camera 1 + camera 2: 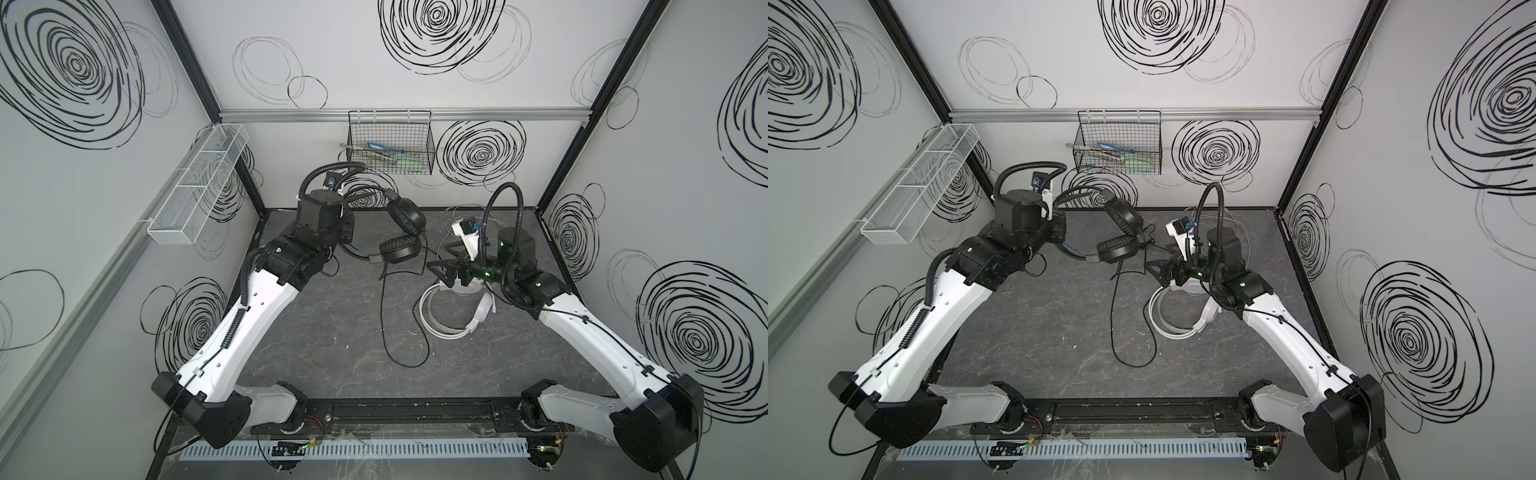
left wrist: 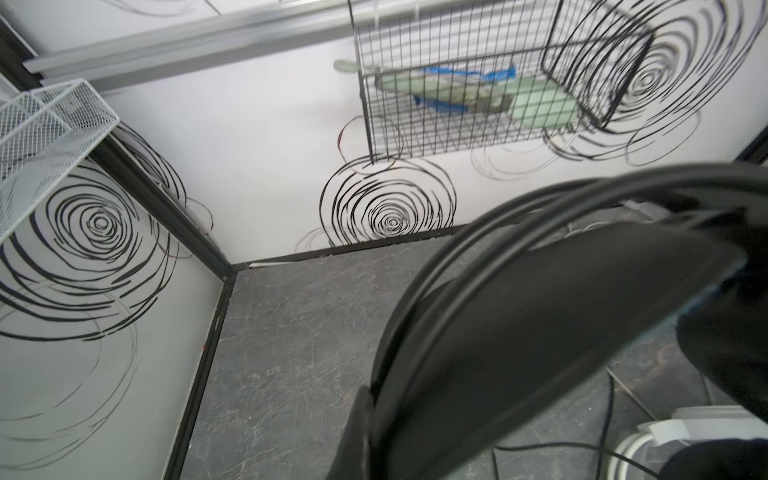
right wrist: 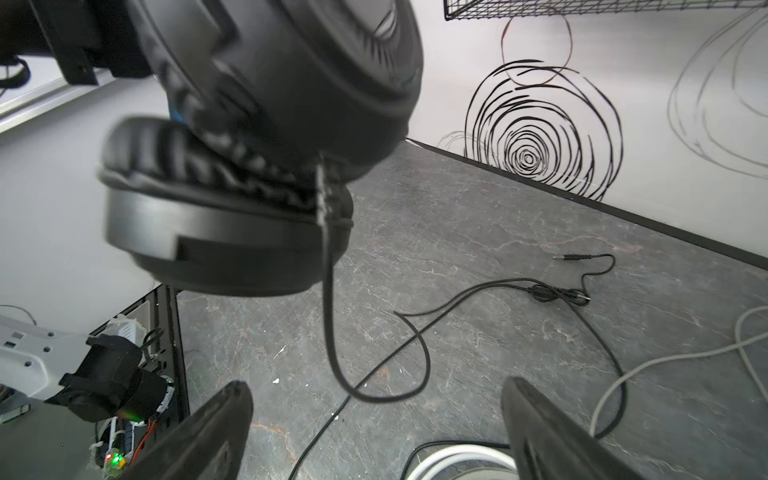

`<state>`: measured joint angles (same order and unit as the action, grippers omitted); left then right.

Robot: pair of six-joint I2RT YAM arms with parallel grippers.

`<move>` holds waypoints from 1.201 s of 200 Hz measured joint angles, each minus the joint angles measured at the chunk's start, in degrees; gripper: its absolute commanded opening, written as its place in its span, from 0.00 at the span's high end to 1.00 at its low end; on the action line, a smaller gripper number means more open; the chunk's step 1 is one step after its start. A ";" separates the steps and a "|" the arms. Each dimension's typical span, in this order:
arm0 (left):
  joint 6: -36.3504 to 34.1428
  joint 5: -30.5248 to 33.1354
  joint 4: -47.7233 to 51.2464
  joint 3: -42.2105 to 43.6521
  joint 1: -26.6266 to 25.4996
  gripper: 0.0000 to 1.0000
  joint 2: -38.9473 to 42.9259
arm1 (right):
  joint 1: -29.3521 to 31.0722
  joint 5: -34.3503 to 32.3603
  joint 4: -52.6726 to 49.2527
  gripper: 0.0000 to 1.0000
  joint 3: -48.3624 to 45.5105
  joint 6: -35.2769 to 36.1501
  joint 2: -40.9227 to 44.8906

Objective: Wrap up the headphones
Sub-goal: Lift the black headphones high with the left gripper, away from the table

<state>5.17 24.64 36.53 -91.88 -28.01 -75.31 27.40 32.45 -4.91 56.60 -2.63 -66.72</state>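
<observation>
**Open right gripper [image 3: 374,384] faces the cable [image 3: 330,311] dangling from the black headset [image 1: 400,249].**

The gripper's jaws are spread wide and hold nothing, and the white headset [image 1: 482,311] lies on the table [image 1: 332,332] directly beneath it. Just ahead of its fingertips the cable drops near-vertical from the upper ear cup. It then loops across the table, with its plug [image 3: 569,257] lying farther ahead. Beyond the cable, the black headset hangs clear of the table, lifted by its headband [image 2: 540,311] in the clenched left gripper [image 1: 347,226]. The right arm is nearer the cable and looks best placed to take it for winding. On the far wall a wire basket [image 1: 390,143] holds green and blue items. The mesh tray [image 1: 199,187] on the side wall shows no contents.
</observation>
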 measured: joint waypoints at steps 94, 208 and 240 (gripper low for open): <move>1.27 0.04 6.27 -15.23 -2.95 1.00 -1.18 | 0.02 4.66 4.76 0.02 -0.48 -1.99 -3.87; 5.97 -1.99 9.84 -27.43 -4.13 1.00 -1.86 | 0.83 6.43 7.91 0.06 6.01 -5.53 -7.30; 7.41 -3.23 9.29 -30.53 -4.13 1.00 -1.88 | 1.16 6.38 7.91 0.12 7.50 -6.25 -8.17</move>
<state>12.58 21.41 45.82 -122.41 -32.14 -77.19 28.56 38.83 3.01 64.10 -8.88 -74.89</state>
